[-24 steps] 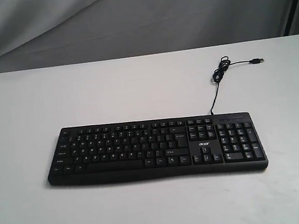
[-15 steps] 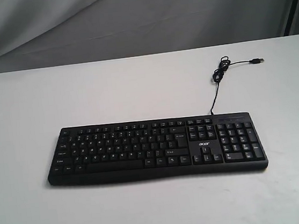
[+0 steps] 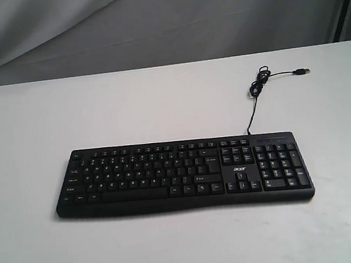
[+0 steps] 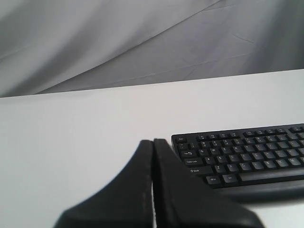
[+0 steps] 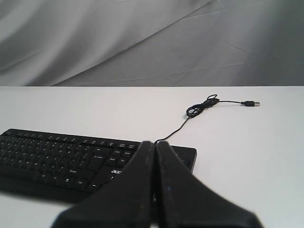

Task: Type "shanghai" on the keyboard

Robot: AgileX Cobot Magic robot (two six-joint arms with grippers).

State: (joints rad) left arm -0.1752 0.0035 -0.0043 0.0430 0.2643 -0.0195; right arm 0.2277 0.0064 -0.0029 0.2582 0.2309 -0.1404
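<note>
Both pairs of jaws are clenched on nothing: left gripper (image 4: 153, 141) and right gripper (image 5: 155, 143) hang short of the keyboard (image 3: 167, 173), which lies on the table (image 3: 128, 105), its cable (image 3: 252, 100) trailing beyond. We find nothing shifted since a moment ago; typing, we judge, has not begun.

Black, tapered left tool (image 4: 153, 142), right tool (image 5: 155, 143)

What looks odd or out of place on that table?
Only one thing: the wide black plastic keyboard lies flat and looks intact on the white table, but its thin black cable ends in a loose USB plug, connected to nothing.
</note>
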